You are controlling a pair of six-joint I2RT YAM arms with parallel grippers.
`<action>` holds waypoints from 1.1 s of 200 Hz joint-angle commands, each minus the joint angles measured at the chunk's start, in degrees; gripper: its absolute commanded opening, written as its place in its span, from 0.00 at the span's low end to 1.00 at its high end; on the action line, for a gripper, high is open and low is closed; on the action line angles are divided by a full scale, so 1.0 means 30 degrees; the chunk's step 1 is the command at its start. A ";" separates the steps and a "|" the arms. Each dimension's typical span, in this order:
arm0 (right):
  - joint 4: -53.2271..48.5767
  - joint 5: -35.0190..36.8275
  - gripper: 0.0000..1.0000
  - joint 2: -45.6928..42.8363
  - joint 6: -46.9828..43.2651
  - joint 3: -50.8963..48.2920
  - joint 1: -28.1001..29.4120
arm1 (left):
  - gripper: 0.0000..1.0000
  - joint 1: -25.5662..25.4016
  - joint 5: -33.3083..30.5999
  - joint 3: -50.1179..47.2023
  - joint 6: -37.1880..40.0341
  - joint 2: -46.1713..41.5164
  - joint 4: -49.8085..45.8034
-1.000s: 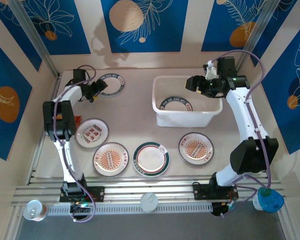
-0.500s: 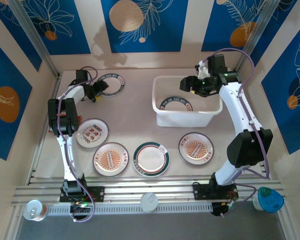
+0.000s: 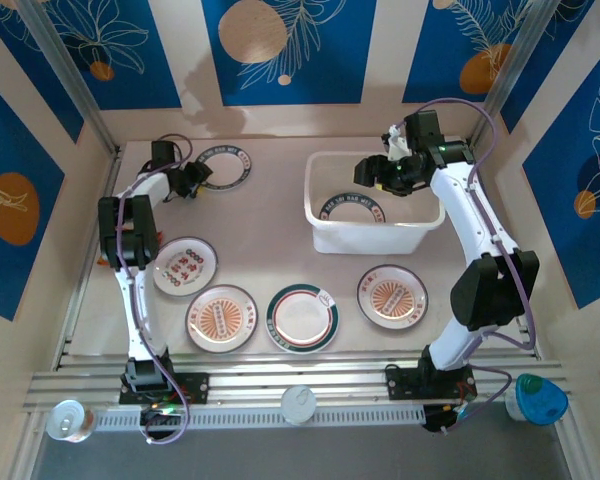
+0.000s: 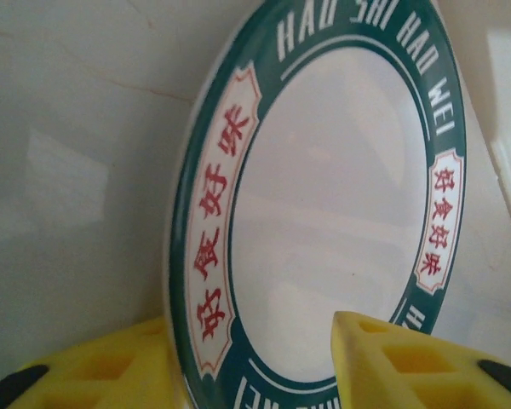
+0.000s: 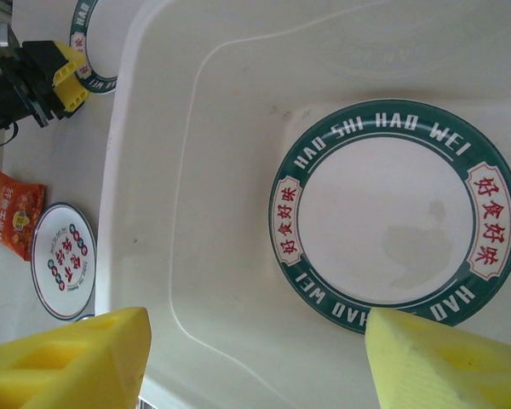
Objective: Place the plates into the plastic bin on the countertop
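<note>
A green-rimmed plate (image 3: 223, 167) lies at the far left of the countertop (image 3: 270, 235). My left gripper (image 3: 188, 182) is closing on its near rim. In the left wrist view that plate (image 4: 324, 196) fills the frame, and the left gripper (image 4: 251, 328) has one yellow pad under the rim's outer edge and one on its inner side. My right gripper (image 3: 380, 170) hangs open and empty over the plastic bin (image 3: 370, 238). In the right wrist view the right gripper (image 5: 255, 341) looks down on a green-rimmed plate (image 5: 392, 213) flat on the floor of the bin (image 5: 153, 170). Several more plates lie near the front.
Front row: red-printed plate (image 3: 184, 266), orange-centred plate (image 3: 221, 318), green-rimmed plate (image 3: 302, 318), orange-centred plate (image 3: 392, 296). An orange snack packet (image 5: 15, 213) lies beside the left arm. A can (image 3: 70, 420) and a blue cup (image 3: 538, 400) stand by the metal rail (image 3: 300, 385).
The left gripper's jaws have closed in on the plate's rim. The right gripper has drifted left, farther over the bin, still open.
</note>
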 commanded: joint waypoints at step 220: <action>0.4364 -0.1113 0.53 -0.5033 0.1296 -0.5644 0.1104 | 0.00 -0.0055 0.5284 -1.1770 0.1450 -1.2961 0.1943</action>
